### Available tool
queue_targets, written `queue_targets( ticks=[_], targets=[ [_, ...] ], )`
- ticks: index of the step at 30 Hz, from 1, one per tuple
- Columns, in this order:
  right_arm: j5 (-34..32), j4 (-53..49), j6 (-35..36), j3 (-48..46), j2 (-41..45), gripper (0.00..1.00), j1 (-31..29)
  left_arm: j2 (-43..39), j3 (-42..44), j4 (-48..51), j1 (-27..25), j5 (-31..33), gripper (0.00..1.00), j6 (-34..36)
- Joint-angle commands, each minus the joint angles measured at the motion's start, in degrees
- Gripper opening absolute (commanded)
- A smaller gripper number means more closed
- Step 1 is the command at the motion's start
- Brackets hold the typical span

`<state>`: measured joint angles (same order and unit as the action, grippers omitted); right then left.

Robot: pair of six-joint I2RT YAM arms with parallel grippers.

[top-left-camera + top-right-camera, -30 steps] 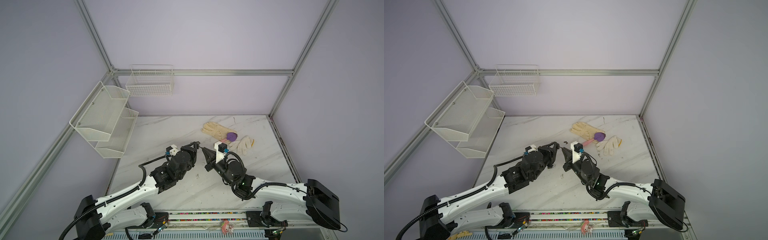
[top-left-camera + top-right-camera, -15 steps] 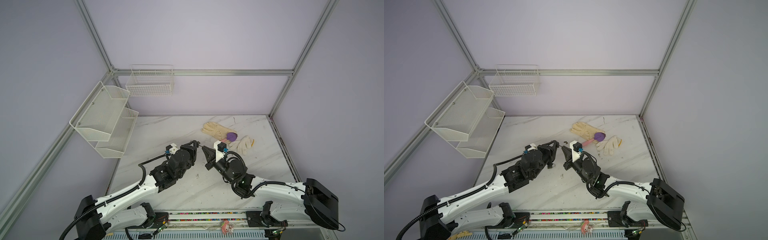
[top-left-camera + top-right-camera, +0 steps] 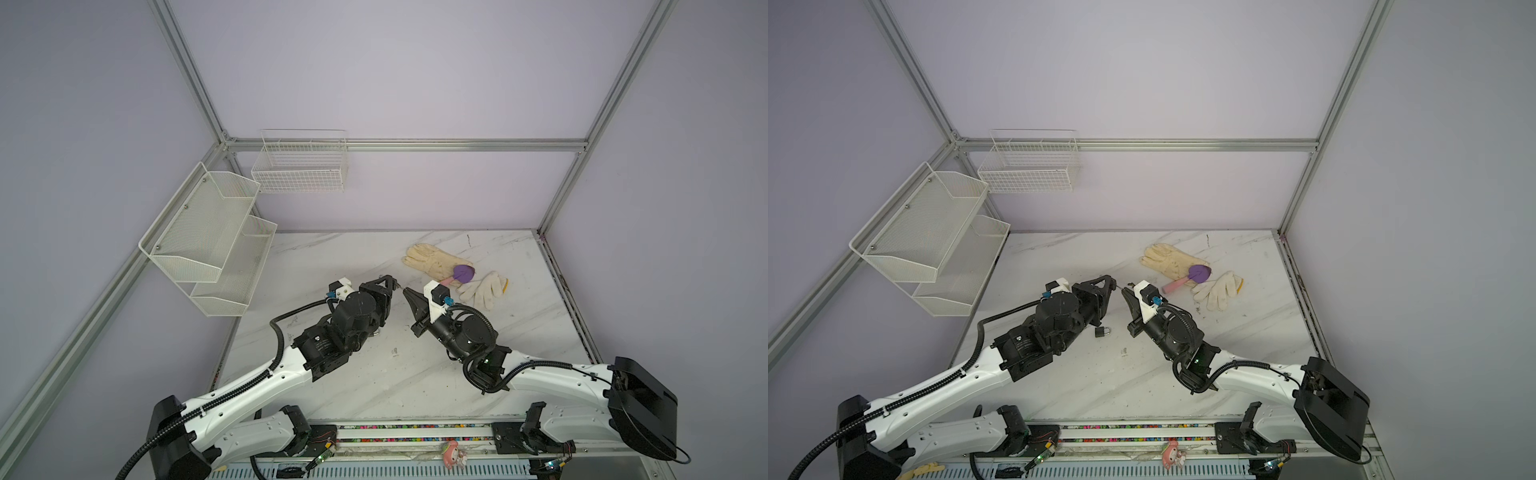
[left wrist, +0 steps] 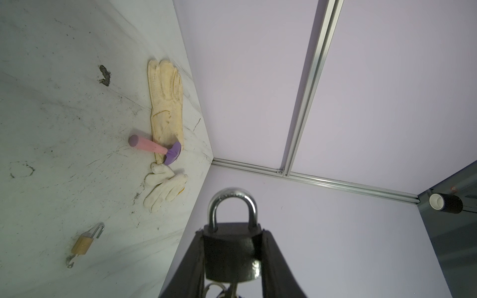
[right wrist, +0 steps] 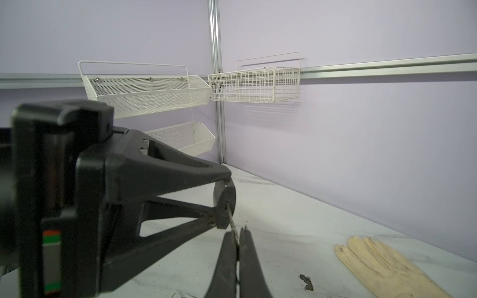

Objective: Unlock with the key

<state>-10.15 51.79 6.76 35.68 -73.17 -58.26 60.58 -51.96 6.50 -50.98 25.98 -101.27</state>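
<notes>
Black in the body with a steel shackle, the padlock [image 4: 231, 247] is held up off the table [image 3: 374, 386] near its middle. The left end effector [image 4: 232, 233] is clamped across its two narrow sides, so the shackle points away from that wrist and the keyway end faces the other arm. Into that end runs the key [image 5: 231, 222]: its thin shaft meets the lock's base, and the right end effector [image 5: 237, 232] is pinched tight together on the key's outer end. The split looks deliberate. One arm braces the body so it cannot spin, and the other lies roughly along the keyway, ready to twist. How deep the blade sits cannot be told. Both shackle legs look seated, so I judge the lock not yet open. In both top views the two end effectors meet tip to tip. To the far right lie a tan leather glove [image 3: 430, 259] and a white knit glove [image 3: 484, 289], with a purple scoop [image 3: 462, 273] resting across the tan one. A small brass padlock [image 4: 82, 245] lies loose on the table, and white mesh shelves [image 3: 203, 232] hang on the left wall.
</notes>
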Motion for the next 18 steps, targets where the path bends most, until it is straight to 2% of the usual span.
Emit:
queue_targets(
  ticks=[1, 6, 12, 15, 18],
  targets=[
    [5.2, -2.4, 3.6, 2.4, 0.8, 0.00, 0.2, -1.8, -6.9, -0.6, -1.9, -10.3, 0.00, 3.5],
    [9.6, -6.1, -0.7, 5.5, 0.8, 0.00, 0.3, -1.1, -7.3, -0.4, -1.9, -11.4, 0.00, 4.7],
    [6.2, -10.6, -4.1, 8.1, 1.7, 0.00, 0.2, -1.6, -9.0, 3.5, -1.8, -10.3, 0.00, 8.0],
    [6.7, -13.5, -9.6, 10.4, 2.5, 0.00, 0.2, -1.0, -9.0, 4.7, -1.8, -10.5, 0.00, 8.5],
    [8.6, -16.9, -12.1, 12.6, 2.4, 0.00, 0.2, -0.4, -8.6, 4.7, -1.8, -10.7, 0.00, 8.2]
  ],
)
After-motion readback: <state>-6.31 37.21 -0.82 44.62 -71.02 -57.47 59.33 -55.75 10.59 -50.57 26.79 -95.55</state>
